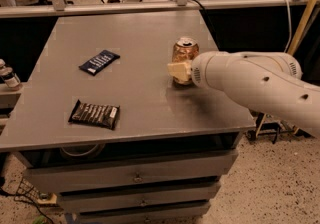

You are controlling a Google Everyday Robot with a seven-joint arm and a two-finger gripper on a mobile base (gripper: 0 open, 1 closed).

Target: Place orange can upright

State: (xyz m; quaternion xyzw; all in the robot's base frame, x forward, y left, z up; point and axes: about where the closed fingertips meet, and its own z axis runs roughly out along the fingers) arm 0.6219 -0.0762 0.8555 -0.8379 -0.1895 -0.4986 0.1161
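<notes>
The gray table (135, 33) carries two flat packets. The blue packet (99, 62) lies left of center, set diagonally. The dark packet (94, 114) lies nearer the front-left edge, well apart from the blue one. Drawers (135, 175) sit stacked below the tabletop. A metal rail (125, 7) runs behind the table. A small bottle (9, 77) stands off the left side.

We count one orange can (185, 52), two snack packets (99, 62) (94, 114), one table (135, 28), and one gripper (179, 70) at the can.
</notes>
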